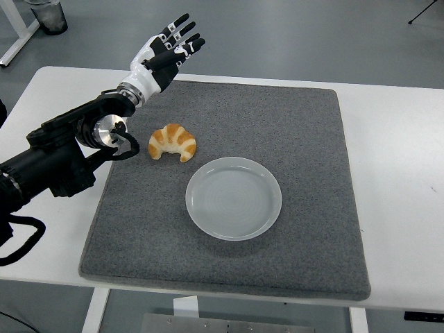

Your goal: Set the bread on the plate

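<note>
Bread (172,142) lies on the grey mat (291,125), just up and left of the empty plate (234,198), untouched. Left hand (163,53) hovers beyond it at the mat's far-left corner, fingers spread and holding nothing. Nothing is done yet: reaching, grasping, carrying and setting down all remain.
</note>
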{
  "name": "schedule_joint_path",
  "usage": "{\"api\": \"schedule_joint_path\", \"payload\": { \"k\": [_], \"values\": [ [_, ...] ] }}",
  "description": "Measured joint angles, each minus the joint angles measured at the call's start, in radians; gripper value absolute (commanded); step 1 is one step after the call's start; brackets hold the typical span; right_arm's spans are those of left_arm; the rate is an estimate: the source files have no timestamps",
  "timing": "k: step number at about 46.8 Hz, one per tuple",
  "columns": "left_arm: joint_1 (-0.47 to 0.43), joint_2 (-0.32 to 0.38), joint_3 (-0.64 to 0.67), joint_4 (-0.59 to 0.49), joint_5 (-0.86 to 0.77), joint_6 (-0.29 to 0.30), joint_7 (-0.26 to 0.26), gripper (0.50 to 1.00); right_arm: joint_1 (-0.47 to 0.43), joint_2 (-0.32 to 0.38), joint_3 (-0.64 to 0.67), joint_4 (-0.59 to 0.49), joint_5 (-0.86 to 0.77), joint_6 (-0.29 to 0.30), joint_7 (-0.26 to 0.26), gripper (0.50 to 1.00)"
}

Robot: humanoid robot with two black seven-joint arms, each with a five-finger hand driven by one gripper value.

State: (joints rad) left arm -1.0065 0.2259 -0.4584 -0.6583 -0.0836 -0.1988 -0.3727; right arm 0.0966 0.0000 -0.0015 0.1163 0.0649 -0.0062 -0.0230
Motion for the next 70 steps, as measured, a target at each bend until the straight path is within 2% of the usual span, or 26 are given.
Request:
{"api": "schedule_joint_path", "payload": {
  "k": [3, 8, 10, 14, 21, 23, 30, 36, 44, 50, 60, 70],
  "values": [
    [-0.026, 0.014, 0.014, -0.008, 0.0, 0.029, 0.036, 0.979, 0.0, 0.0, 0.0, 0.0, 0.0, 0.0, 0.0, 0.952],
    [-0.105, 0.051, 0.079, -0.034, 0.0, 0.088, 0.145, 0.971, 0.0, 0.0, 0.0, 0.0, 0.001, 0.0, 0.0, 0.952],
    [-0.146, 0.076, 0.128, -0.059, 0.0, 0.102, 0.19, 0.966, 0.0, 0.0, 0.0, 0.0, 0.001, 0.0, 0.0, 0.952],
    [-0.232, 0.136, 0.239, -0.128, -0.004, 0.111, 0.247, 0.962, 0.0, 0.0, 0.0, 0.0, 0.001, 0.0, 0.0, 0.952],
    [-0.385, 0.229, 0.454, -0.257, -0.004, 0.11, 0.268, 0.966, 0.0, 0.0, 0.0, 0.0, 0.001, 0.0, 0.0, 0.952],
    [-0.458, 0.261, 0.56, -0.315, 0.002, 0.101, 0.269, 0.969, 0.0, 0.0, 0.0, 0.0, 0.001, 0.0, 0.0, 0.952],
    [-0.64, 0.309, 0.825, -0.444, 0.044, 0.091, 0.267, 0.971, 0.002, 0.0, -0.001, 0.0, 0.001, 0.0, 0.0, 0.952],
    [-0.725, 0.361, 0.916, -0.537, 0.184, 0.092, 0.266, 0.971, 0.002, 0.0, -0.001, 0.0, 0.001, 0.0, 0.0, 0.952],
    [-0.735, 0.449, 0.92, -0.607, 0.515, 0.096, 0.265, 0.969, 0.001, 0.0, 0.0, 0.0, 0.0, 0.0, 0.0, 0.952],
    [-0.707, 0.491, 0.921, -0.614, 0.66, 0.095, 0.259, 0.966, 0.001, 0.0, 0.0, 0.0, 0.0, 0.0, 0.0, 0.952],
    [-0.616, 0.505, 0.913, -0.606, 0.71, 0.126, 0.253, 0.966, 0.002, 0.0, 0.0, 0.0, 0.001, 0.0, 0.0, 0.952],
    [-0.498, 0.48, 0.87, -0.564, 0.711, 0.224, 0.222, 0.969, 0.001, 0.0, 0.0, 0.0, 0.001, 0.0, 0.0, 0.952]
  ]
}}
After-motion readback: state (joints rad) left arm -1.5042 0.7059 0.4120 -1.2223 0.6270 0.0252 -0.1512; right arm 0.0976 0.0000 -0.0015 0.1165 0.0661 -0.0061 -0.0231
